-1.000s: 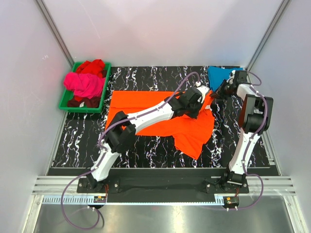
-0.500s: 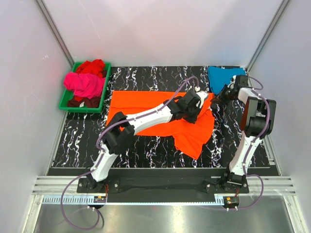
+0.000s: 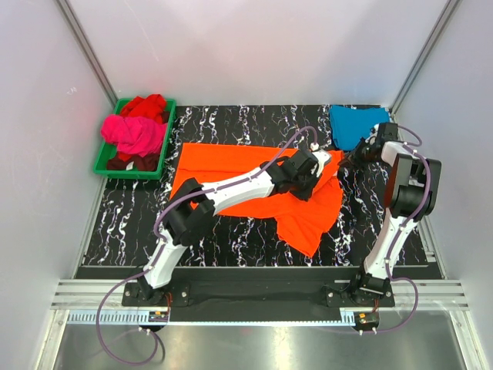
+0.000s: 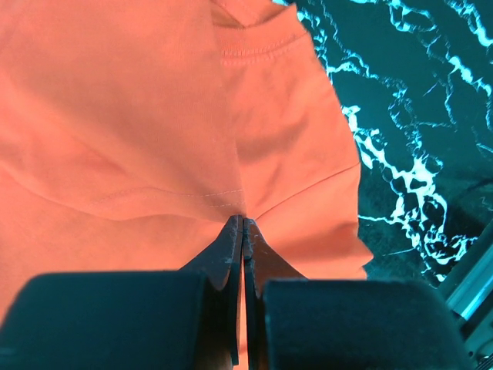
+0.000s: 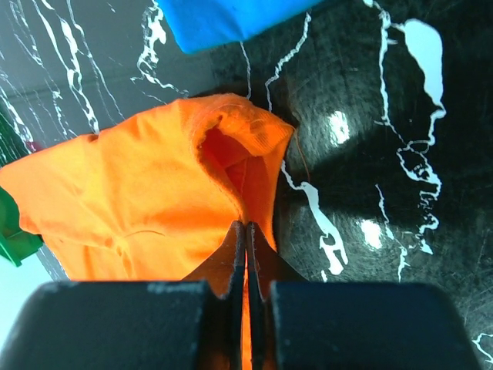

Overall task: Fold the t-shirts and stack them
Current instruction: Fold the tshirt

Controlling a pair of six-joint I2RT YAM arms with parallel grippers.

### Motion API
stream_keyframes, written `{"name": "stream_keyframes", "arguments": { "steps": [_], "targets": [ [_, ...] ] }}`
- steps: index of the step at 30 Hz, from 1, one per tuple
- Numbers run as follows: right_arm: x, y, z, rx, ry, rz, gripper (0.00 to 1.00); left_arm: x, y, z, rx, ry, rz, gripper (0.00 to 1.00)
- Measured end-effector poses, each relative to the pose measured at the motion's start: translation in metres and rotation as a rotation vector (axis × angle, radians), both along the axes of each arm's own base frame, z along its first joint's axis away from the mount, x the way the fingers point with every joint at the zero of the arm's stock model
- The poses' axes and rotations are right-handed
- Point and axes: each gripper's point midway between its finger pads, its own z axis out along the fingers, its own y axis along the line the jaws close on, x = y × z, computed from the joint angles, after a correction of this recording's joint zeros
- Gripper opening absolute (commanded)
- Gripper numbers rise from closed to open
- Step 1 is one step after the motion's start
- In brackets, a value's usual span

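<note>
I am viewing a cell enclosed by plain white wall panels point(image 3: 246, 46). A black table point(image 3: 123, 231) with white marble veining is filling the floor of the cell, and an aluminium rail point(image 3: 246, 297) is running along its near edge.

The orange t-shirt point(image 3: 223, 162) is lying across the middle of the table. Its long axis is running left to right, its left part is lying flat, and its right part is bunching and trailing toward the near right. The green tray point(image 3: 104, 158) is sitting at the far left corner, holding the pink t-shirt point(image 3: 135, 132) heaped in front of the red t-shirt point(image 3: 146, 104). The teal-blue t-shirt point(image 3: 354, 123) is lying folded at the far right corner, just beyond the orange one.

The left gripper point(image 4: 242, 223) is reaching over the orange t-shirt to its right end, fingers pressed together and pinching the cloth at a stitched seam. The right gripper point(image 5: 246, 227) is pinching the same end at a hemmed opening.
</note>
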Motion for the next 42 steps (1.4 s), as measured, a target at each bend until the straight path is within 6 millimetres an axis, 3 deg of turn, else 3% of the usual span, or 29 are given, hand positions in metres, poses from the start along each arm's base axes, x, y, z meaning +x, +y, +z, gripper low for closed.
{"name": "stream_keyframes", "arguments": {
  "steps": [7,14,16,17,21,26,29,32,35,37,39,42],
  "targets": [
    [-0.007,0.0,-0.008,-0.001,0.024,-0.005,0.0,-0.004,0.001,-0.003,0.009,0.006,-0.01,0.0],
    [-0.015,-0.004,-0.019,0.01,0.045,-0.045,0.0,-0.016,0.009,-0.023,0.054,0.039,-0.02,0.0],
    [-0.017,-0.006,-0.018,0.005,0.046,-0.058,0.09,-0.018,0.009,-0.023,0.056,0.043,-0.024,0.0],
    [-0.019,-0.007,-0.018,0.002,0.051,-0.065,0.19,-0.019,0.008,-0.023,0.056,0.043,-0.027,0.0],
    [-0.024,-0.012,-0.014,-0.029,0.067,-0.095,0.23,-0.023,0.007,-0.024,0.057,0.049,-0.033,0.33],
    [-0.027,-0.024,-0.001,-0.087,0.106,-0.138,0.21,-0.026,0.011,-0.024,0.072,0.064,-0.017,0.45],
    [-0.016,-0.035,0.015,-0.125,0.096,-0.169,0.1,-0.022,0.02,-0.011,0.062,0.054,0.014,0.49],
    [-0.006,-0.037,0.029,-0.124,0.048,-0.181,0.07,0.002,0.034,0.018,0.017,0.018,0.084,0.49],
    [0.007,-0.031,0.042,-0.083,-0.008,-0.17,0.08,0.051,0.062,0.052,-0.054,-0.038,0.213,0.49],
    [0.015,-0.028,0.049,-0.055,-0.045,-0.162,0.09,0.088,0.087,0.064,-0.085,-0.066,0.311,0.49],
    [0.023,-0.023,0.052,-0.025,-0.081,-0.145,0.09,0.127,0.12,0.066,-0.096,-0.088,0.416,0.49],
    [0.039,-0.018,0.047,0.021,-0.12,-0.112,0.09,0.175,0.171,0.052,-0.074,-0.096,0.56,0.49]
  ]
}}
